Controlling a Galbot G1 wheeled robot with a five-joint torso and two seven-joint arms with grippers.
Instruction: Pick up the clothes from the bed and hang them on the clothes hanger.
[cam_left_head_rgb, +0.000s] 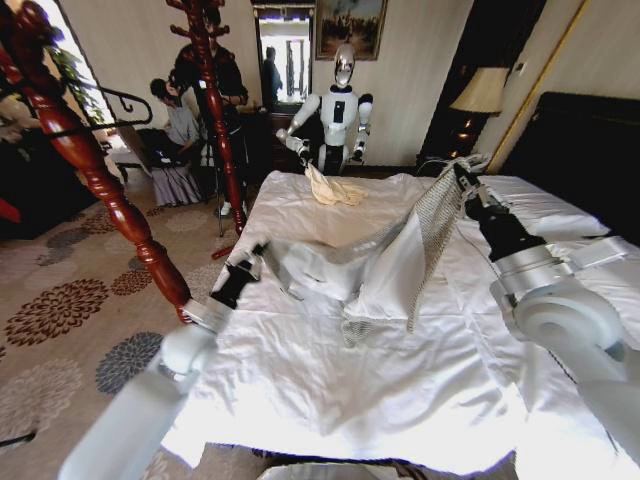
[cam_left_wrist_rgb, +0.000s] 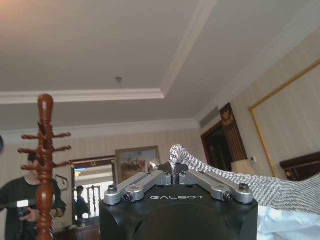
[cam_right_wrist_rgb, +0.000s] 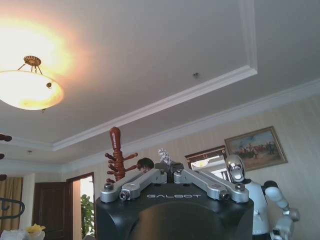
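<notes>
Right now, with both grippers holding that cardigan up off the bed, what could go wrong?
1. The left gripper and right gripper each pinch only a thin edge of the cardigan; the knit could slip free.
2. Much of the cardigan hangs above the bed, so it may drag the duvet.
3. The wooden coat stand stands close beside the left arm and might get bumped.

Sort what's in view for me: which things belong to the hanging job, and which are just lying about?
Job:
- cardigan, lifted off the bed
- left gripper and right gripper, each pinching it
- black hanger on the wooden coat stand

Lying about:
- cream garment
- second robot
- second coat stand
</notes>
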